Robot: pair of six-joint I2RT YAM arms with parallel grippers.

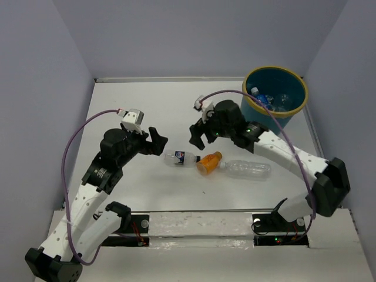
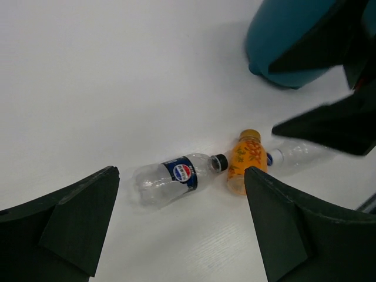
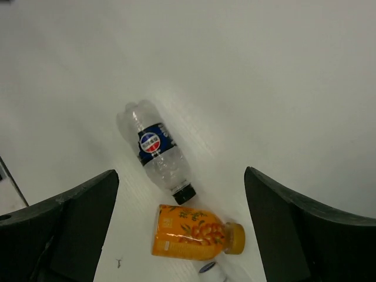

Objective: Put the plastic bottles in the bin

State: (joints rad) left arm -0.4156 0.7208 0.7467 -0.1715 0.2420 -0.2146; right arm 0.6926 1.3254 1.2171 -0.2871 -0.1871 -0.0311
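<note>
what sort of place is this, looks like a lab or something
Most likely a robot lab test cell: a white table boxed in by plain grey panels, a left arm and right arm bolted at its near edge, and only loose plastic bottles and a teal bin.

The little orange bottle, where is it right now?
In the top view, the short orange plastic bottle lies near the middle, between the small clear blue-labelled bottle on its left and the long clear bottle on its right.
</note>
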